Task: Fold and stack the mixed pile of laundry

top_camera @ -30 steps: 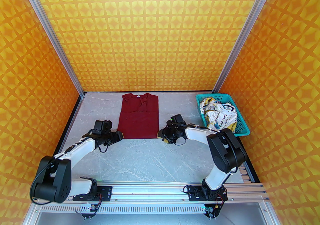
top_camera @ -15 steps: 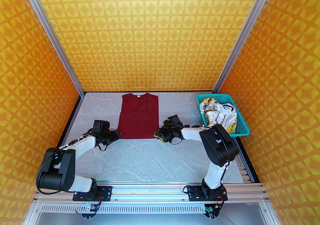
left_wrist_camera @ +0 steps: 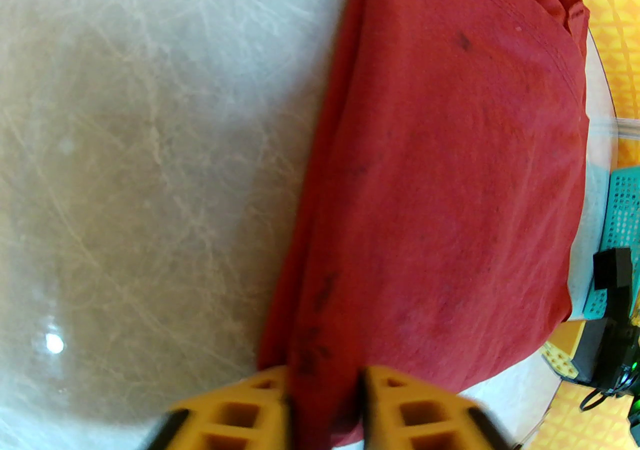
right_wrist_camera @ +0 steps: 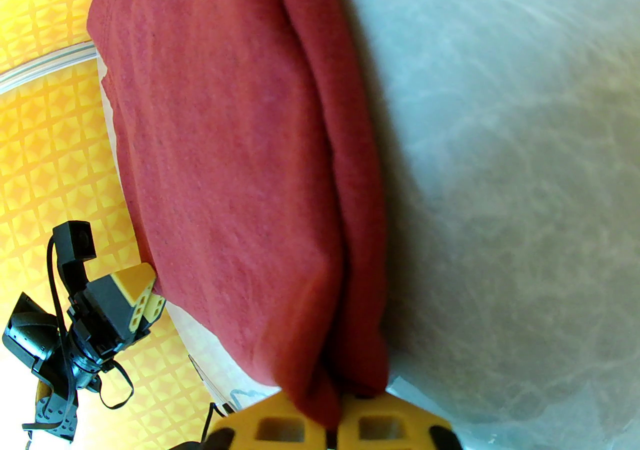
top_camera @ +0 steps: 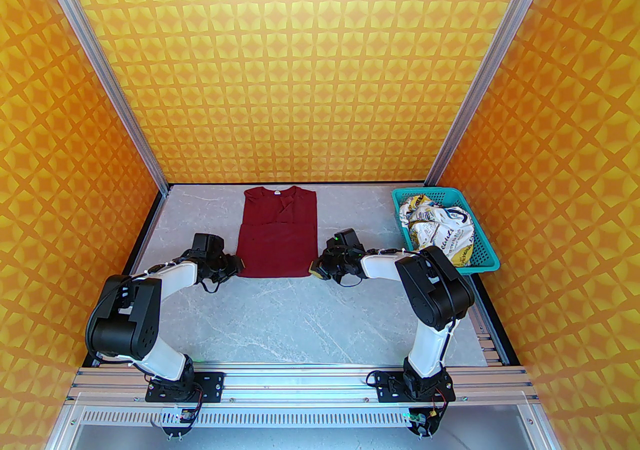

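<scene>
The dark red T-shirt lies flat on the far middle of the table, collar toward the far wall and its sides folded in, so that it forms a long rectangle running from far to near. Its near hem is caught at both corners. At the near-left corner the left gripper has its yellow fingers pressed onto a bunched fold of the red cloth, which fills the narrow gap between them. At the near-right corner the right gripper pinches the hem with its fingers almost together, the cloth gathered into a thick ridge just above them. Both grippers sit low, at the table surface, and the shirt between them rests on the table (the left wrist view shows a few small dark specks on the fabric). The white printed garment, marked with blue, mustard and black, lies crumpled in the teal basket at the far right corner of the table, well apart from the shirt. The grey marbled table is bare in front of the shirt, and orange and yellow patterned walls stand on three sides.
</scene>
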Robot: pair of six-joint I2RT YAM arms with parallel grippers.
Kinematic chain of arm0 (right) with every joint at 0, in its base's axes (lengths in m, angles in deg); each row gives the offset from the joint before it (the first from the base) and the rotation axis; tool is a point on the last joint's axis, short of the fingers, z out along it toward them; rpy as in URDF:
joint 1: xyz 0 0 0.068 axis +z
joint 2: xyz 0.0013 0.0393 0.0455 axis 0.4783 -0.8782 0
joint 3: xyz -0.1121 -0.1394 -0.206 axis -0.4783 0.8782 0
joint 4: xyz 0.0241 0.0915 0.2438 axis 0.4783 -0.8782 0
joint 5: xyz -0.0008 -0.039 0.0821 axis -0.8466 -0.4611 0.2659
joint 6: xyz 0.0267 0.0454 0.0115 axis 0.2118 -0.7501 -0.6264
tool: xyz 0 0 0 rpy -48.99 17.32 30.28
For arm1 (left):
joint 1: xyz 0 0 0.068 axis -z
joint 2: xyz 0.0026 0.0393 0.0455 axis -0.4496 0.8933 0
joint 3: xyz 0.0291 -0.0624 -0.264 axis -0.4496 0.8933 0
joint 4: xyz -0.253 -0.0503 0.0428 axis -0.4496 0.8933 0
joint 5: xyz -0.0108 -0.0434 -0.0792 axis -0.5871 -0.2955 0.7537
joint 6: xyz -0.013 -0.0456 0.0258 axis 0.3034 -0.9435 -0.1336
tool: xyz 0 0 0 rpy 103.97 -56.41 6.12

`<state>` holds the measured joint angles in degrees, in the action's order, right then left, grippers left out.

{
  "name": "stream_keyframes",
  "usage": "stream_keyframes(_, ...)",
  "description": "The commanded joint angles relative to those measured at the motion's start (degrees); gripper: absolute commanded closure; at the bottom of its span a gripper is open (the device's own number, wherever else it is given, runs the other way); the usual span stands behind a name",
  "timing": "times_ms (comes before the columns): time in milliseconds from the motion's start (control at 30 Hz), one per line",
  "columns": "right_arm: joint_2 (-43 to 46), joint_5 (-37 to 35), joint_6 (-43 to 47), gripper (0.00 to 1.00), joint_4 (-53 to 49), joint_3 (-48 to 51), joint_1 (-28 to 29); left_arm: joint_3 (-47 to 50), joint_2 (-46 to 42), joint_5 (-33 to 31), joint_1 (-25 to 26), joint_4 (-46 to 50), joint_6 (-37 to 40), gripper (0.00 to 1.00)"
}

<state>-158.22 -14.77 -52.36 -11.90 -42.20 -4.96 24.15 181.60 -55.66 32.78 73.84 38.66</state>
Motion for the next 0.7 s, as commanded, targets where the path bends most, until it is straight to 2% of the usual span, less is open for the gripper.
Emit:
stream_keyframes(0,0.1,-1.1,0.05,1.0,1.99,-0.49,-0.08,-0.79,-0.72,1.21,0.35,-0.46,0.11,0.98)
stream_keyframes(200,1.74,-2.09,0.52,1.0,2.5,1.82,-0.07,4.27,-4.97,0.23,0.35,-0.73,1.11,1.0)
stream_keyframes(367,5.12,-2.09,0.91,1.0,2.86,7.58,-0.02,9.8,-10.45,0.21,1.85,-0.43,1.32,1.0)
stream_keyframes(500,11.85,-2.84,1.54,1.0,0.94,15.07,1.26,14.49,-20.09,0.22,4.26,4.89,0.16,1.0)
stream_keyframes(667,24.52,-6.32,3.34,1.0,-9.59,20.71,4.96,17.01,-35.81,0.31,9.3,17.61,-1.51,1.0)
